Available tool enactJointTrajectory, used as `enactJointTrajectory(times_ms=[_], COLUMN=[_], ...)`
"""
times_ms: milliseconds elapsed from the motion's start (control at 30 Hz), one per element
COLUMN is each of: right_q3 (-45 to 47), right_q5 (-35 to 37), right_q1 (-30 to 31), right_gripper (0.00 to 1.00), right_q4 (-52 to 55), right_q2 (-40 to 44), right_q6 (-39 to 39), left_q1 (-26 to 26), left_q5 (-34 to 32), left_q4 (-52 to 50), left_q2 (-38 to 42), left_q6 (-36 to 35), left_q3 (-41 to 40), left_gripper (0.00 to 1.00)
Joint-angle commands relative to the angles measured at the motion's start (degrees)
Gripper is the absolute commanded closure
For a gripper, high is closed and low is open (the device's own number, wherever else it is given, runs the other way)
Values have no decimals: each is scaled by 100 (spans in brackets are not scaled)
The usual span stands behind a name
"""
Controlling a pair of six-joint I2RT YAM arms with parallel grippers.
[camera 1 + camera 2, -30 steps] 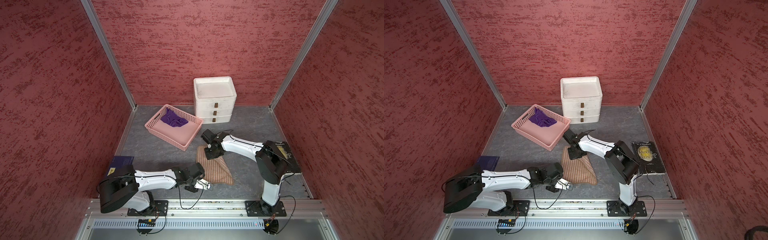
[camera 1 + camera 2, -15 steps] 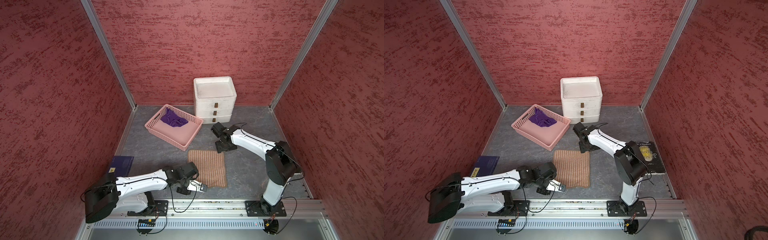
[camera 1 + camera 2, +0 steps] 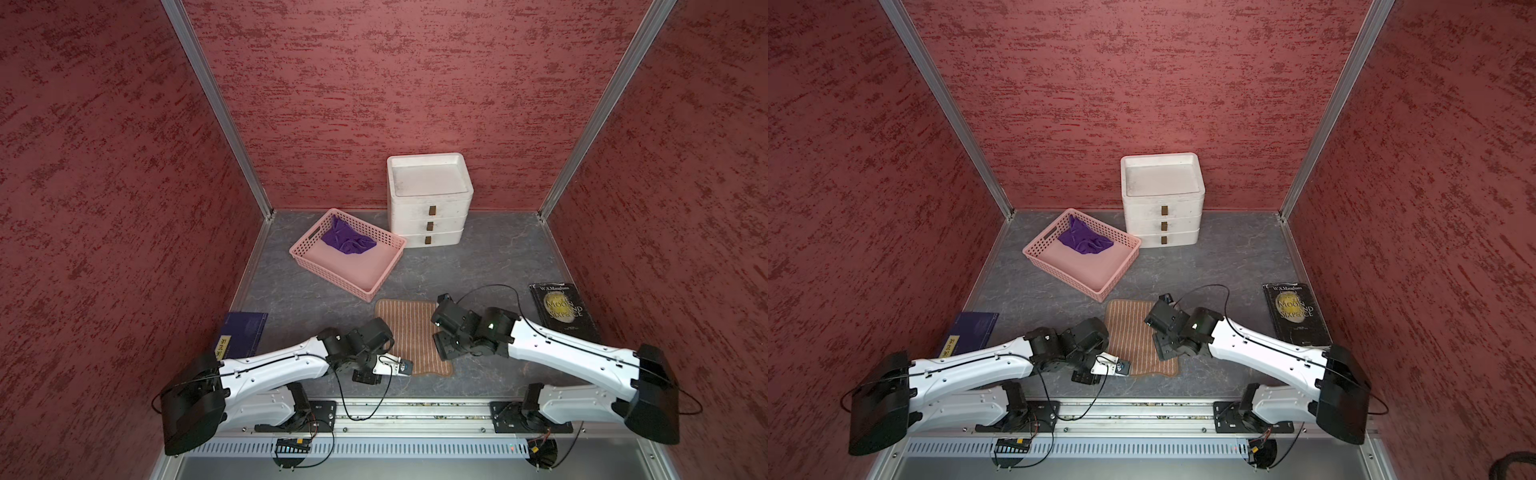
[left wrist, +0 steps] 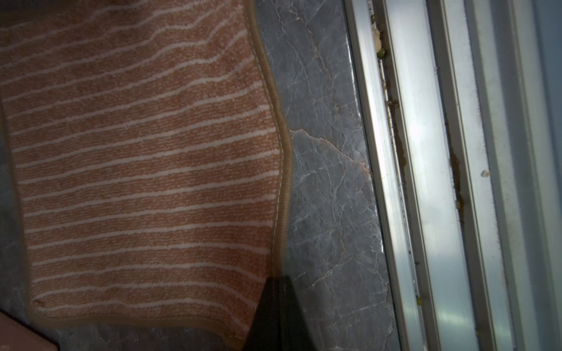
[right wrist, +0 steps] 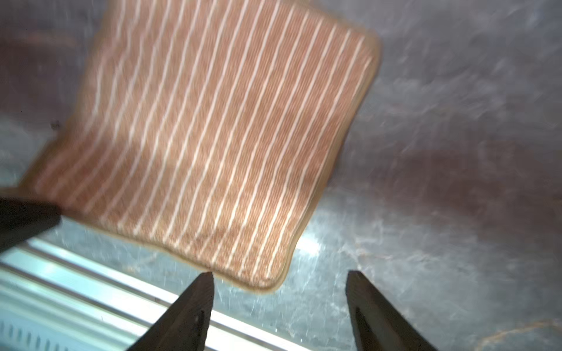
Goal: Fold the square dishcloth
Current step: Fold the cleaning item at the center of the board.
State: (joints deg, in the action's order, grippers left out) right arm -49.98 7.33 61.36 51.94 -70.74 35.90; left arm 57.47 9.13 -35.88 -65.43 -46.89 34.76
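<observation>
Grey tabletop (image 3: 498, 266), dishcloth (image 3: 409, 328) flat, L hand (image 4: 278, 285) pinching hem, R hand (image 5: 279, 273) open

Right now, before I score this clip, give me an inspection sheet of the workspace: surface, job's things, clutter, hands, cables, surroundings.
Surface: grey marbled tabletop, no spills seen.
Job's things: striped dishcloth lies flat near the front edge, no fold visible.
Clutter: pink basket holding a purple cloth; white three-drawer unit; black paperback, The Moon and Sixpence; dark blue book with a yellow label.
Hands: left hand shut, tip at the dishcloth's hem, grip unclear; right hand open over a dishcloth corner, holding nothing.
Cables: a black cable loop at each wrist, neither seen on the dishcloth.
Surroundings: red textured walls; metal rail in front.
</observation>
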Motion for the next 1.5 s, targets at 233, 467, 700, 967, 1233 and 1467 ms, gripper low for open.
enactJointTrajectory(times_ms=[233,467,700,967,1233,1467], right_q3=[1786,1534,1397,1110,48,-476], right_q5=[154,393,451,119,-691,-1928], right_q1=[1733,1907,1911,1924,1481,759], right_gripper=[34,42,53,100,100,100], right_q4=[-2599,-2878,-2860,-2358,-1106,-914], right_q2=[1268,389,-501,684,262,-604], right_q6=[-187,-680,-383,-717,-1620,-1906], left_q1=[-940,-1203,-1289,-1279,-1305,-1316], left_q5=[1038,1090,1021,697,336,-189], left_q4=[-684,-1090,-1344,-2187,-2522,-3439], left_q2=[325,490,592,987,1340,911], left_q6=[69,47,31,60,69,76], left_q3=[303,375,380,734,1260,1689], left_gripper=[100,100,100,100,100,100])
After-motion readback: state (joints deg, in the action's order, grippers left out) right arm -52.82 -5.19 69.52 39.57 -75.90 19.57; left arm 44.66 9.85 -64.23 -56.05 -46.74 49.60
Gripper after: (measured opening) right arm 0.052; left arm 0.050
